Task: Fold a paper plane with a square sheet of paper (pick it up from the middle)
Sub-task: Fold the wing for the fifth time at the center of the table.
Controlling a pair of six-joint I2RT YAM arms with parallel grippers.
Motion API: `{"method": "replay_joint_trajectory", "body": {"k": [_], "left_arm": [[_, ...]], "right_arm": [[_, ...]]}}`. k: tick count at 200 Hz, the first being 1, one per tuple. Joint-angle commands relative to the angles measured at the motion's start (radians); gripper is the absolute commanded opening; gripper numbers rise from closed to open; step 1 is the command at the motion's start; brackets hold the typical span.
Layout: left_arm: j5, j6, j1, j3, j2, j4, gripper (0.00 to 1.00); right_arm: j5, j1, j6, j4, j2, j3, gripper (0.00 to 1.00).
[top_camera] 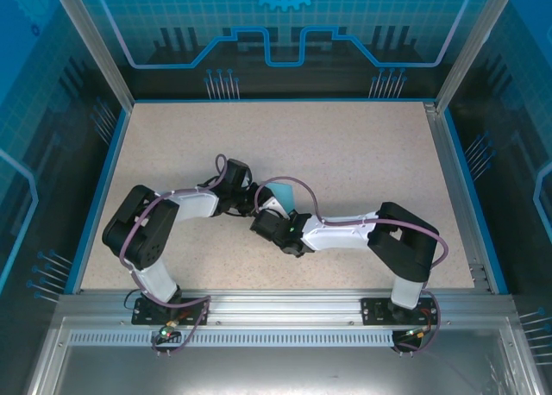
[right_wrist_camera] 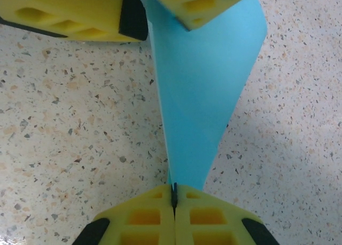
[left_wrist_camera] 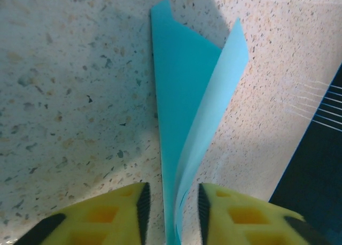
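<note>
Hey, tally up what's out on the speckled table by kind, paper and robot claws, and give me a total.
Paper: 1, the folded light-blue paper sheet
Claws: 2, the left claw and the right claw, both with yellow fingers
Total: 3

Lab cell: aluminium frame [top_camera: 93, 46], blue panels [top_camera: 285, 24]
</note>
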Motion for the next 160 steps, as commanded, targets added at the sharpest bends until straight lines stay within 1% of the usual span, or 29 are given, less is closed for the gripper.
{"method": "replay_joint_trajectory", "body": {"k": [1, 33, 53, 88, 116, 129, 143, 160], "left_arm": [[-0.004, 0.026, 0.012, 0.047, -0.007, -0.059, 0.40], [0.008, 0.048, 0.027, 0.085, 0.023, -0.108, 0.41], [0.007, 0.054, 0.032, 0.096, 0.032, -0.124, 0.39], [0.003, 0.086, 0.033, 0.132, 0.048, -0.176, 0.27], [0.004, 0.114, 0.034, 0.149, 0.053, -0.216, 0.24], [0.002, 0.118, 0.035, 0.147, 0.054, -0.224, 0.27], [-0.010, 0.115, 0.036, 0.140, 0.047, -0.234, 0.35], [-0.014, 0.106, 0.036, 0.129, 0.043, -0.230, 0.40]], "right_arm": [[0.017, 0.004, 0.004, 0.018, -0.008, -0.015, 0.05], [0.006, 0.004, -0.008, 0.050, -0.018, -0.038, 0.06], [0.000, 0.004, -0.018, 0.067, -0.022, -0.053, 0.07], [-0.008, 0.003, -0.027, 0.072, -0.019, -0.052, 0.09], [-0.014, -0.002, -0.020, 0.075, -0.024, -0.054, 0.09], [-0.024, -0.005, -0.023, 0.082, -0.029, -0.059, 0.08], [-0.027, -0.009, -0.024, 0.082, -0.034, -0.058, 0.07], [-0.035, -0.012, -0.026, 0.099, -0.046, -0.070, 0.07]]}}
